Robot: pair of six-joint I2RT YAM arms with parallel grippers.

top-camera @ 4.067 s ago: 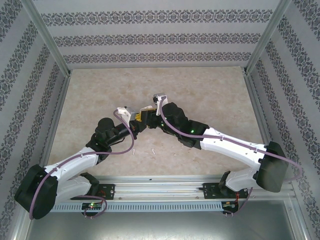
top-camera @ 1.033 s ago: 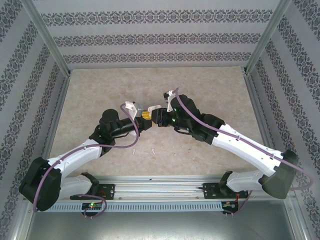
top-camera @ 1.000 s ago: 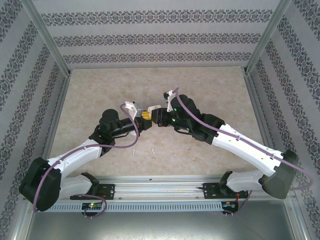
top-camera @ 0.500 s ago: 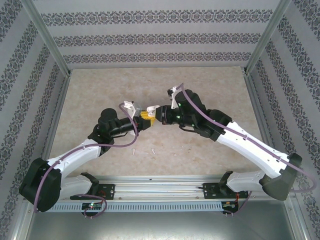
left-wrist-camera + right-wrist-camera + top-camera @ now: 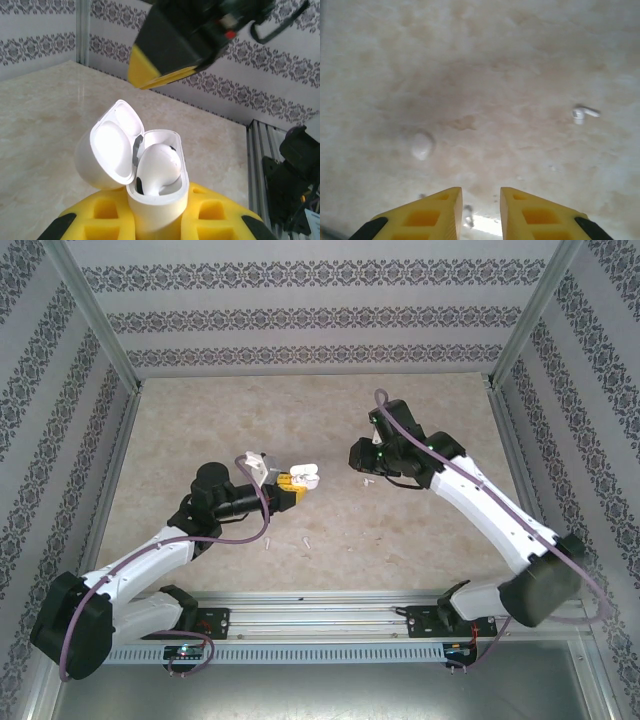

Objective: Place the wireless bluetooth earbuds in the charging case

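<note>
Fetching a further earbud was judged the step in hand. The left gripper (image 5: 159, 222) was clamped shut on a white rounded plastic charging case (image 5: 165, 195), held upright above the middle of the beige marbled counter (image 5: 495, 60). Its hinged lid (image 5: 110, 145) stood open, with one tiny white stemmed plastic earbud (image 5: 159, 162) seated inside; the space beside it appeared free. The right gripper (image 5: 481, 210) hung over the counter right of centre, its yellow jaws slightly apart and empty.

To do the step well, the jaws should straddle an earbud across its body and close gently, so that the smooth shell does not squirt out. The earbud should then go stem-down into the free space while the case is held level.

Counts: one case, in hand; one earbud in it; two on the counter towards its front edge, a first loose earbud (image 5: 268, 540) and a second loose earbud (image 5: 306, 540). The right wrist view showed one stemmed earbud (image 5: 584, 113) and one rounded white piece (image 5: 422, 145), too blurred to identify. Whether these repeated the front pair could not be told.
</note>
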